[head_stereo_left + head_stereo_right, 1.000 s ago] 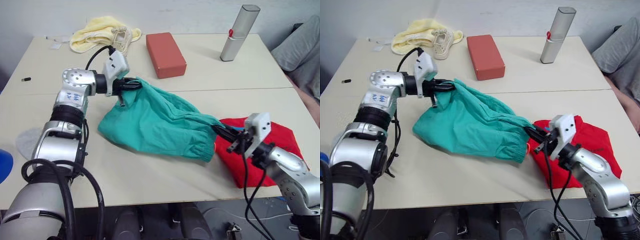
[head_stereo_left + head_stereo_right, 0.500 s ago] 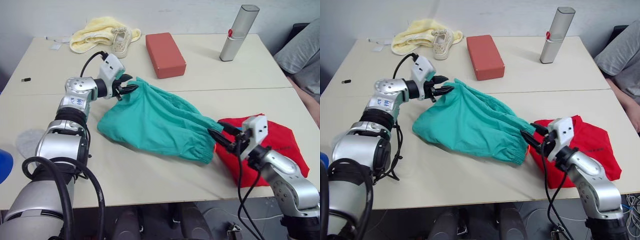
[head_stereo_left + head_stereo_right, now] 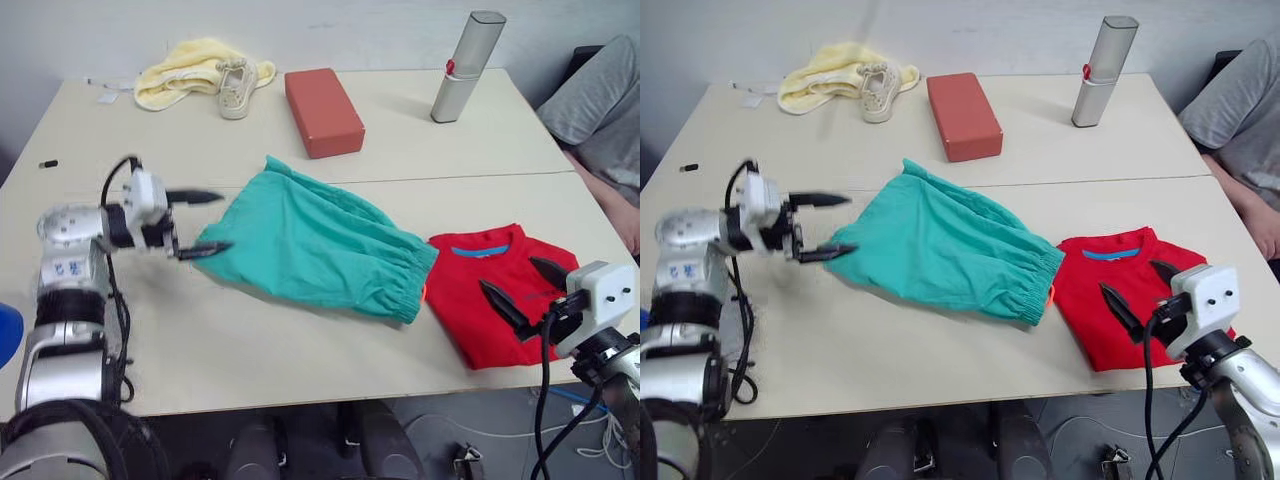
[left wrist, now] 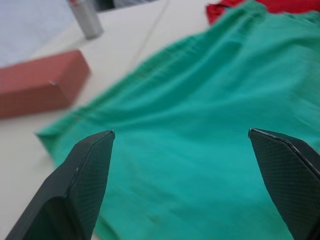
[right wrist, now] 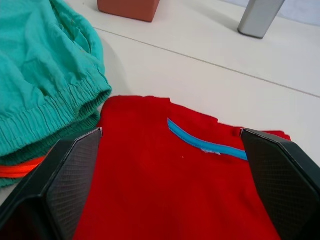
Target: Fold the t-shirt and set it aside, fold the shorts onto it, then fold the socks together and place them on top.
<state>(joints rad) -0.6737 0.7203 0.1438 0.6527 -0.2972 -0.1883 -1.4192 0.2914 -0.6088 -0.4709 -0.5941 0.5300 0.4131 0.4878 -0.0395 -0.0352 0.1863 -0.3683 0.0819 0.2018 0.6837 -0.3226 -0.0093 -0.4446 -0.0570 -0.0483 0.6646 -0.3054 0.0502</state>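
The teal shorts (image 3: pixel 320 245) lie spread flat in the middle of the table. Their elastic waist with the orange drawstring (image 5: pixel 20 170) touches the left edge of the red t-shirt (image 3: pixel 500 295). The t-shirt lies folded at the front right with its blue collar band up. My left gripper (image 3: pixel 225 221) is open just off the shorts' left edge and holds nothing. Over the t-shirt's front right part my right gripper (image 3: pixel 508 274) hangs open and empty. A small pale shoe rests at the back left.
A pale yellow cloth (image 3: pixel 185 75) lies at the back left. Behind the shorts are a red brick-shaped block (image 3: pixel 322 110) and an upright silver bottle (image 3: pixel 458 68). A person in grey (image 3: pixel 600 100) sits at the right. A small dark object (image 3: pixel 46 164) lies far left.
Both grippers opened and let go of the shorts. Each then drew back toward its own side. The shorts dropped flat on the table.
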